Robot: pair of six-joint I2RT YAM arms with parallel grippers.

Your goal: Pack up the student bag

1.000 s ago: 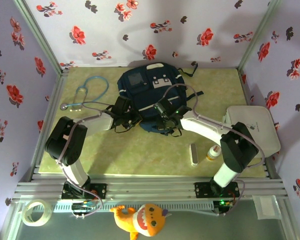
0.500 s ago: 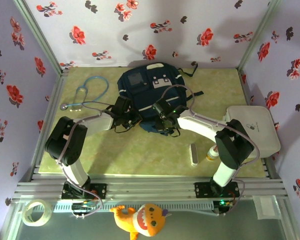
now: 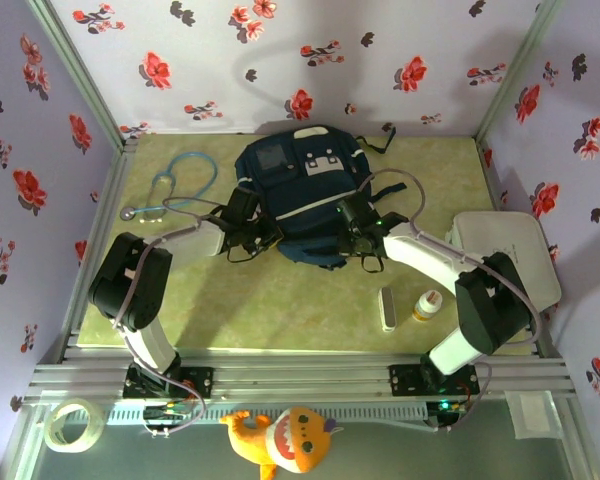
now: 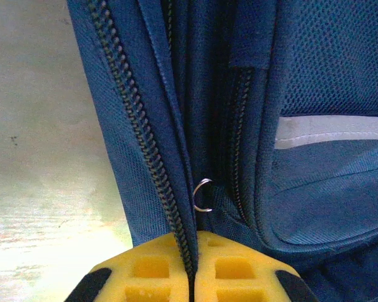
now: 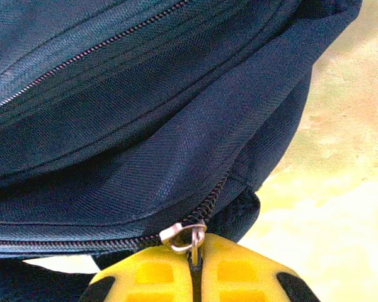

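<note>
- The student bag [image 3: 298,185] is lying flat on the green table mat [image 3: 180,290], toward the back and about centred left to right, with its patched front pocket facing up.
- Both arms are reaching in from the near edge and meeting the bag's near half, one on each side.
- The left gripper [image 4: 191,251] is sitting at the bag's left lower edge with its yellow fingers [image 4: 151,267] pressed together. It is pinching the bag at a zipper track [image 4: 138,126], whose teeth are running down into the seam between the pads.
- A small metal ring [image 4: 202,195] is hanging just above the left fingertips, right beside that track.
- A white stripe [image 4: 334,129] is crossing the navy panel off to the right in the left wrist view.
- The right gripper [image 5: 196,251] is sitting at the bag's right lower edge with its fingers pressed together, pinching the silver zipper pull [image 5: 188,234]. The slider is sitting right at the fingertips, and the zipper line is running off to the left.
- Navy fabric is bulging above the right fingers, with the mat showing to the right of it.
- A stethoscope [image 3: 170,185] is lying on the mat left of the bag, apart from it.
- A white case [image 3: 510,255] is lying at the table's right edge, beside the right arm's elbow.
- A small bottle [image 3: 427,305] is standing near the front right of the mat, just beside a pale stick-shaped item [image 3: 387,308].
- A tape roll [image 3: 68,425] and an orange plush toy [image 3: 280,437] are lying below the front rail, near the arm bases.
</note>
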